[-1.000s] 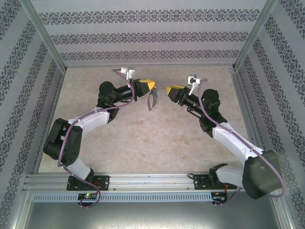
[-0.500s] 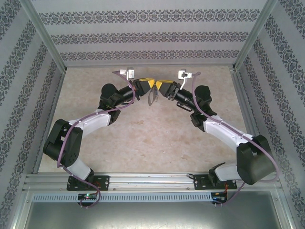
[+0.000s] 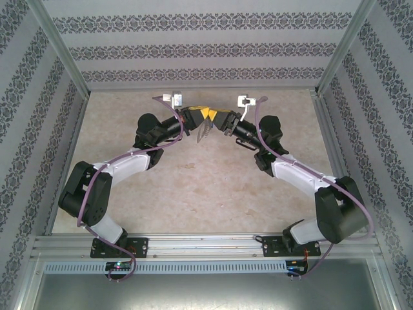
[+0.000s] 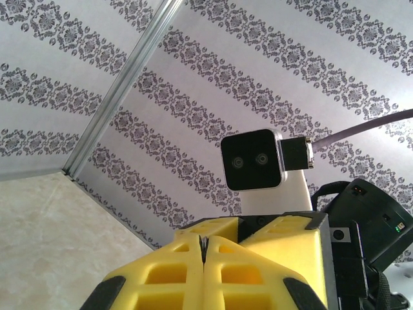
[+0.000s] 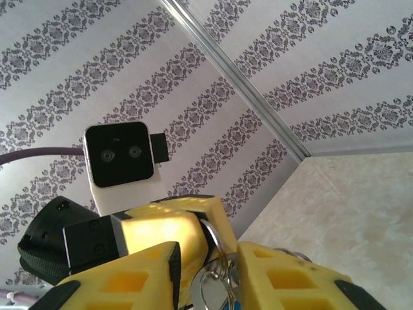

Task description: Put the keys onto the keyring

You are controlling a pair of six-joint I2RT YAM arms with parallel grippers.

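Beige marbled table [image 3: 193, 194] is seen beneath both arms, which are bolted at its near edge and bent inward. Further back, above the middle of the table, the left gripper [image 3: 202, 116] and the right gripper [image 3: 213, 119] are set tip to tip. The left gripper is clamped tight on the keyring [image 3: 203, 132], which is hung below it, clear of the table. The right gripper's jaws are held narrowly apart around the ring's upper part; contact cannot be judged. A blue sliver [image 5: 234, 302] is glimpsed under the ring. Patterned walls [image 3: 193, 51] are seen behind.
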